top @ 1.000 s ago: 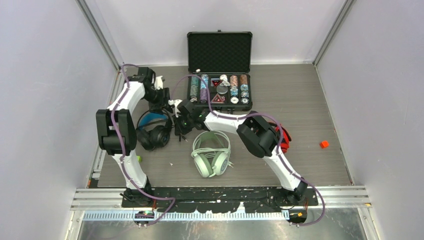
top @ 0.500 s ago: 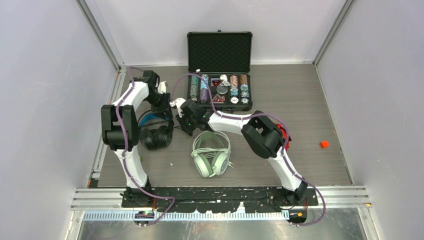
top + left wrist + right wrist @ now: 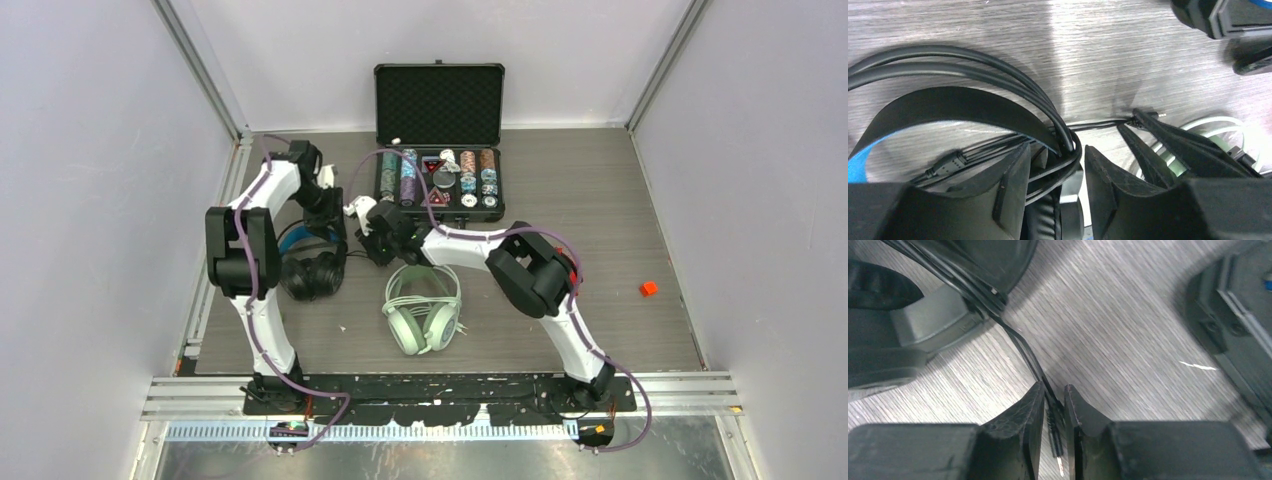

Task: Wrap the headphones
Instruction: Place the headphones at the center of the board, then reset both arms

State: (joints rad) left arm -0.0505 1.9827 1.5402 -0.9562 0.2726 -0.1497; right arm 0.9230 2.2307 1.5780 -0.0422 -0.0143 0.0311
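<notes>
Black, mint and red over grey wood grain.
Between the matte black fingers of your left gripper (image 3: 1057, 150) runs the glossy black cable (image 3: 1070, 142) of the black headphones (image 3: 312, 270), whose headband is lined bright blue. Just to its right, the mint-green headphones (image 3: 423, 310) carry a white cable. By your right arm's elbow, the red headphones (image 3: 573, 283) show glossy red. The table (image 3: 620, 200) is streaked grey-brown.

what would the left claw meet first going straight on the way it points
Most likely the looped black cable between its fingers, crossing the black blue-lined headband; beyond, grey wood-grain tabletop, though depth is unclear.
</notes>
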